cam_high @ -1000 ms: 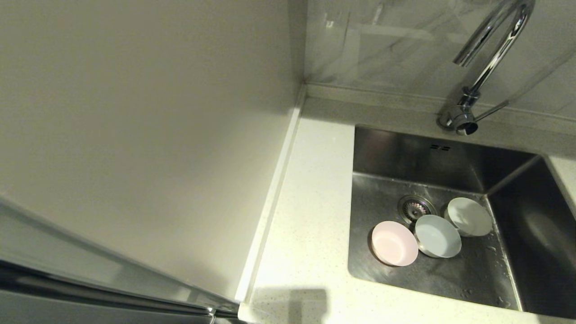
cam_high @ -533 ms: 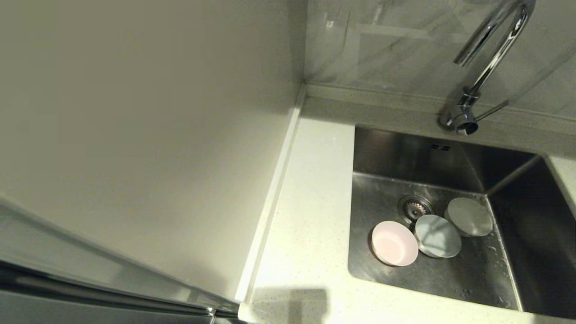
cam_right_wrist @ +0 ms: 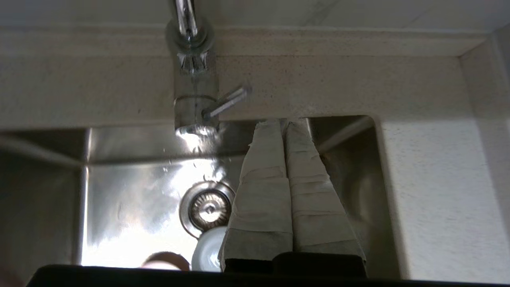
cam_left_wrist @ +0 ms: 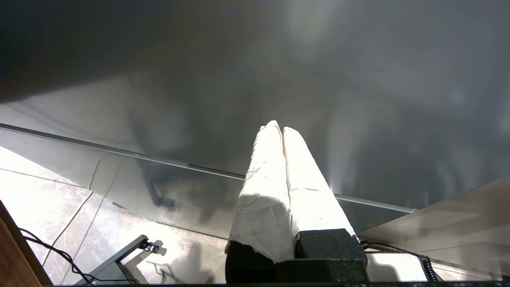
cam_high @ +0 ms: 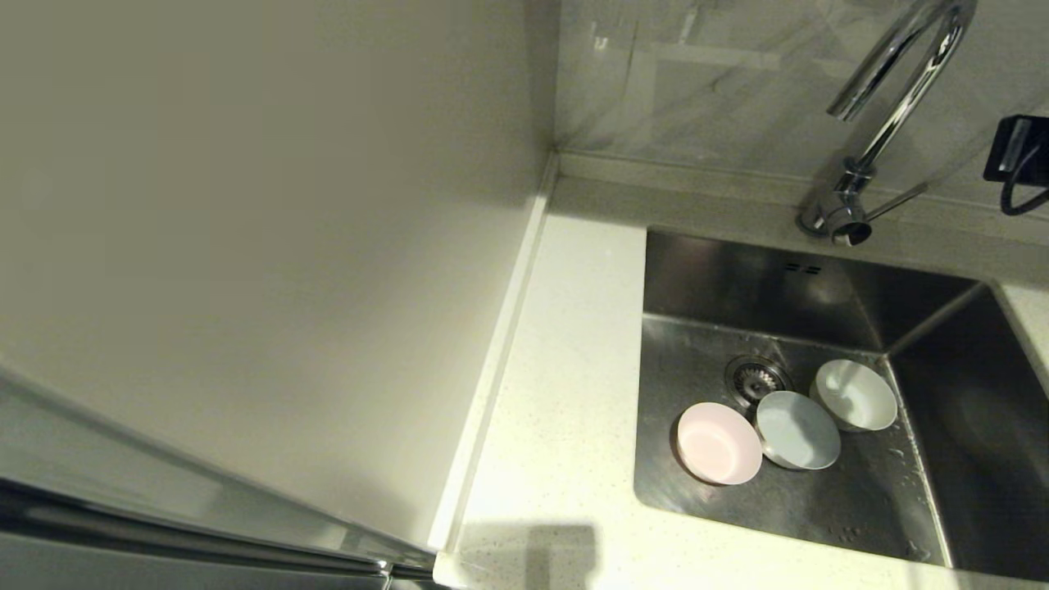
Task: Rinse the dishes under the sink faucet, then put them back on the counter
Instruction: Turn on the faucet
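Three small bowls lie in the sink point(cam_high: 705, 287) in front of the drain point(cam_high: 755, 378): pink point(cam_high: 719, 442), pale blue point(cam_high: 797, 429) and white point(cam_high: 855, 394). The chrome faucet point(cam_high: 897, 90) rises behind the basin, and its thin lever point(cam_high: 897, 201) points right. My right gripper point(cam_right_wrist: 285, 121) is shut and empty, hovering above the sink's right part, near the lever point(cam_right_wrist: 227, 101). In its view the drain point(cam_right_wrist: 207, 207), the edge of the pale blue bowl point(cam_right_wrist: 207, 251) and a sliver of the pink bowl point(cam_right_wrist: 165, 261) show. My left gripper point(cam_left_wrist: 279, 126) is shut and empty, away from the sink.
The white speckled counter point(cam_high: 565, 369) runs left of the sink, with a raised back ledge point(cam_high: 697, 176). A plain cream wall panel point(cam_high: 246, 246) fills the left. A black part of my right arm point(cam_high: 1020, 156) shows at the upper right edge, beside the faucet.
A black part of my right arm has come into the head view at the upper right. A shadow passed over the blue and white bowls and is gone. The bowls have not moved.
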Tool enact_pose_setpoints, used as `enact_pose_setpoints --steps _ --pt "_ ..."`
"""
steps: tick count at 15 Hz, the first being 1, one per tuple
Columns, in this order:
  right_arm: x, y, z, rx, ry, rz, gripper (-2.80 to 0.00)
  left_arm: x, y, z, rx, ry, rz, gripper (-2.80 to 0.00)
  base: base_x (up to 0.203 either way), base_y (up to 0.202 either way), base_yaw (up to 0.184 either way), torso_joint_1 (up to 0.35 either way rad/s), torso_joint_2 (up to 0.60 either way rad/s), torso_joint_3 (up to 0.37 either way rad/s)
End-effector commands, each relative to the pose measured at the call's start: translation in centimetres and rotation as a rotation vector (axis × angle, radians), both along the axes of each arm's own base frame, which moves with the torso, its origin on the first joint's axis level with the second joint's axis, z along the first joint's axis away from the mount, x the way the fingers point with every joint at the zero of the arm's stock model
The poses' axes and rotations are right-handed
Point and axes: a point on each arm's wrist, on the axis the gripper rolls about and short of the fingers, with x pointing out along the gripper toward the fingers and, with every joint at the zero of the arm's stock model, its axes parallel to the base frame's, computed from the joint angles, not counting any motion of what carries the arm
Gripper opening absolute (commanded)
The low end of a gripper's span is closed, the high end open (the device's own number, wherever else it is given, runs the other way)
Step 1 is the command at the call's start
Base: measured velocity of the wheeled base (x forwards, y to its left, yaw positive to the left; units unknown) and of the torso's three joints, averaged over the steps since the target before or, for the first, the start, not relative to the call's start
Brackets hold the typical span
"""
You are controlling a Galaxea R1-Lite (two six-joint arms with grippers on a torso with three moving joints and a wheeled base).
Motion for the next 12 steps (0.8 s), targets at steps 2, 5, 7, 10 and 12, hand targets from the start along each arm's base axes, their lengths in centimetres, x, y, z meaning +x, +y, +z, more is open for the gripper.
enact_pose_setpoints --steps 2,5,7,10,12 --pt "3.1 -0.3 -0.4 0.030 -0.010 -0.007 -2.80 0.0 0.0 0.0 -0.001 -0.004 0.000 -2.80 0.000 0.000 0.000 0.000 0.00 0.000" --pt "4.8 0.0 -0.2 0.041 -0.036 0.010 -2.80 0.0 0.0 0.0 -0.001 -0.004 -0.001 -2.80 0.000 0.000 0.000 0.000 0.00 0.000" --pt "5.9 0.5 -0.2 0.039 -0.045 0.026 -2.80 0.0 0.0 0.0 -0.001 -0.004 0.000 -2.80 0.000 0.000 0.000 0.000 0.00 0.000" --pt "6.9 1.1 -0.9 0.040 -0.029 0.044 -2.80 0.0 0.0 0.0 -0.001 -0.004 -0.001 -2.80 0.000 0.000 0.000 0.000 0.00 0.000" --pt "7.5 1.1 -1.3 0.041 -0.020 0.044 -2.80 0.0 0.0 0.0 -0.001 -0.004 -0.002 -2.80 0.000 0.000 0.000 0.000 0.00 0.000"
